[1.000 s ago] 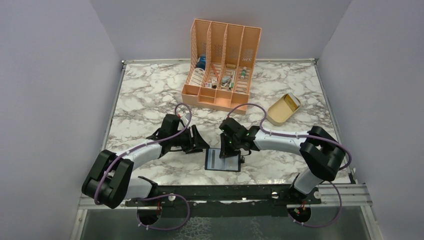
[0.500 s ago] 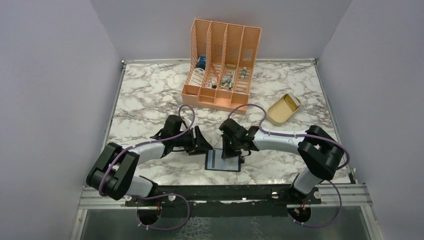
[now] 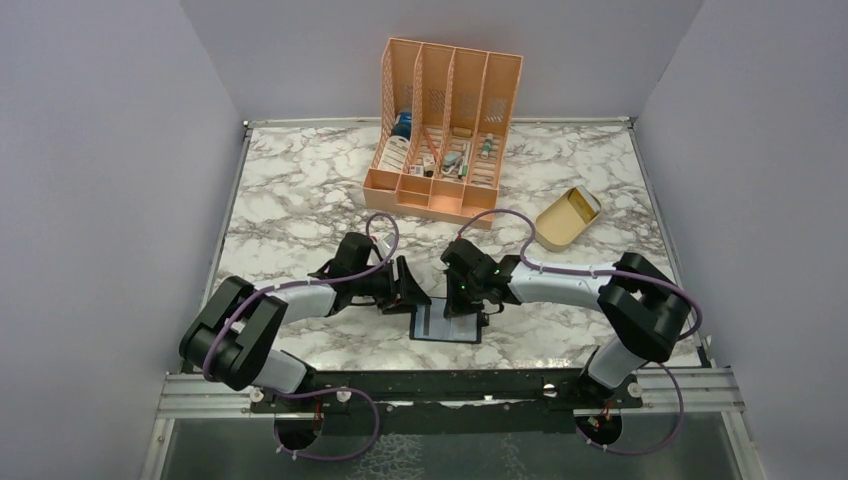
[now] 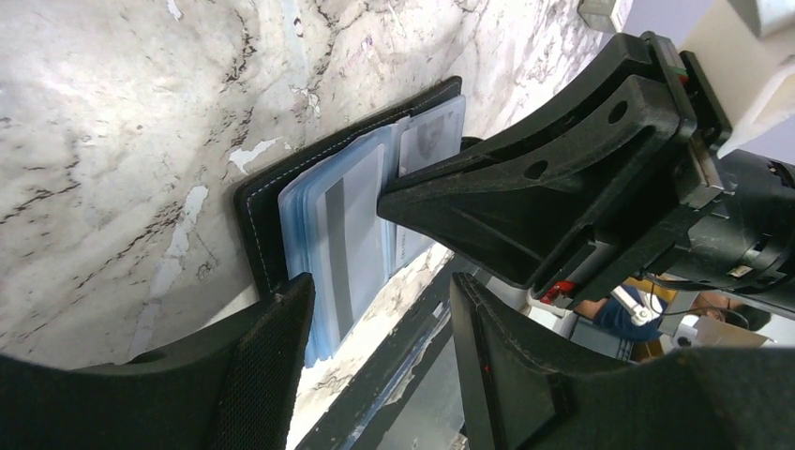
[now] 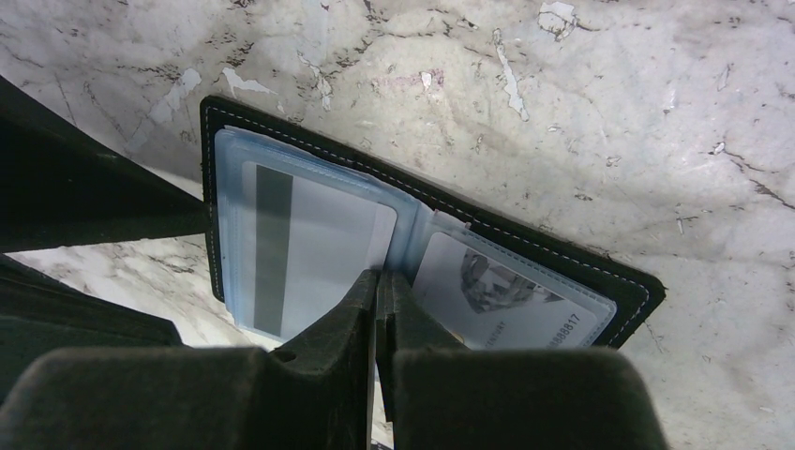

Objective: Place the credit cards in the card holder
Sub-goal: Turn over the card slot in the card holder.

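nearest the arm bases, the card holder (image 3: pixel 445 322) lies open and flat on the marble table (image 3: pixel 300 190), close to its front edge. two credit cards sit in its clear sleeves: the striped card (image 5: pixel 309 234) on one leaf and the printed card (image 5: pixel 502 291) on the other. the right gripper (image 5: pixel 382 281) is fully closed, with its tips down at the centre fold. we cannot tell whether it pinches a sleeve edge. the left gripper (image 4: pixel 375 300) stands part-way apart and holds nothing, just beside the holder's outer edge. we judge two hazards:
- the closed tips could drag the holder off the front edge.
- a left finger could snag the sleeve stack and fold it shut.

farther back stand the beige dish (image 3: pixel 566 218) and the orange organizer (image 3: pixel 445 125), well apart.
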{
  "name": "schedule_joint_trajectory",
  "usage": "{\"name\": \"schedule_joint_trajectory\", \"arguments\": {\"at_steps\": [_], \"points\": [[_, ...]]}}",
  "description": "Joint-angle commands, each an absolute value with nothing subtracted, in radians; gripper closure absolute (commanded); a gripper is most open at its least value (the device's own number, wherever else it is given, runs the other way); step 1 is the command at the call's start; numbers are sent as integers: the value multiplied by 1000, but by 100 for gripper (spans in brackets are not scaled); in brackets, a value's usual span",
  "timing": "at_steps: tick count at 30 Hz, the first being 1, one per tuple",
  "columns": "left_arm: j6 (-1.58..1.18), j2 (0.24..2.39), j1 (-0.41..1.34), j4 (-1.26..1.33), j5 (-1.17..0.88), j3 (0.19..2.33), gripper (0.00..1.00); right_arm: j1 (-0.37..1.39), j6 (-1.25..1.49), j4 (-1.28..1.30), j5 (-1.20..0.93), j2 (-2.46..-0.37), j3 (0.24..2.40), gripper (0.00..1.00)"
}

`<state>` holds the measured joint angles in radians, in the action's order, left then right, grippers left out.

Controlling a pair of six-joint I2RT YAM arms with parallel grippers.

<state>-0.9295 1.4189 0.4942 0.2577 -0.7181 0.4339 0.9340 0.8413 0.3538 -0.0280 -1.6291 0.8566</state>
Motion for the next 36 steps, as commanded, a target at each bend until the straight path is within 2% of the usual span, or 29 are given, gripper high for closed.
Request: {"name": "schedule_joint_trajectory", "arguments": {"at_steps": [1, 22, 36], "points": [[-918, 1442, 515, 299, -714, 429, 42, 940, 839, 360, 17, -1654, 810, 96], [-965, 1459, 593, 335, -685, 448, 43, 940, 838, 340, 4, -1648, 812, 96], [-985, 1436, 616, 334, -672, 455, 52, 940, 833, 424, 150, -1504, 832, 81]]}}
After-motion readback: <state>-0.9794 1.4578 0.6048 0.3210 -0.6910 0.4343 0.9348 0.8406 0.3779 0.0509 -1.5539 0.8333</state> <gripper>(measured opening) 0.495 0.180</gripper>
